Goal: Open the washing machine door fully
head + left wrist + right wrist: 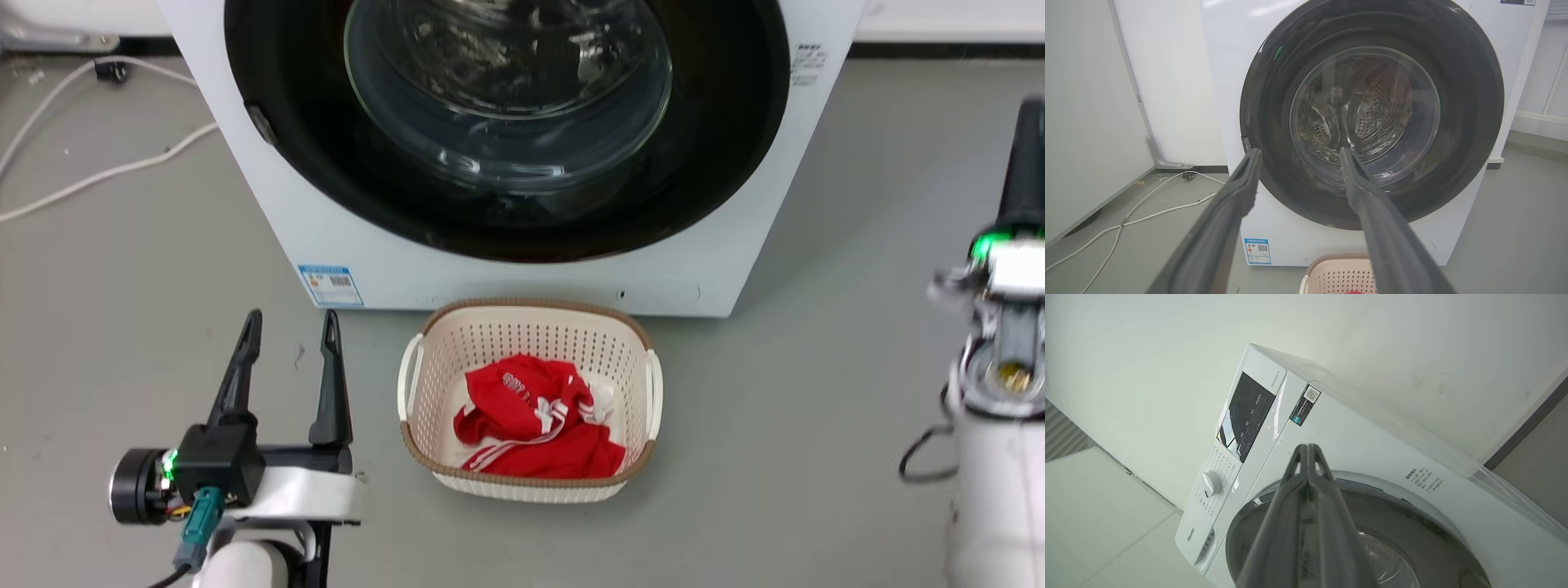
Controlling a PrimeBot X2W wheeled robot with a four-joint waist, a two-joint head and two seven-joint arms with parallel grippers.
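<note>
While the washing machine door (506, 122) sits shut at upper centre, your left end effector (292, 318) stands open and your right end effector (1307, 448) is pinched closed. Expect a stiff, slippery, heavy swing, so hook the notch (260, 122) on its left rim.

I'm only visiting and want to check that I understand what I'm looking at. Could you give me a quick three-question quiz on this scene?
1. True or false: the washing machine door is already swung wide open.
2. What lies in the cream basket? A) a blue towel B) a red garment C) a pair of shoes
3. Which are spread apart, the left jaws or the right jaws?

Key
1. False: it sits closed against the washing machine.
2. B.
3. The left jaws; the right jaws are pressed together.
</note>
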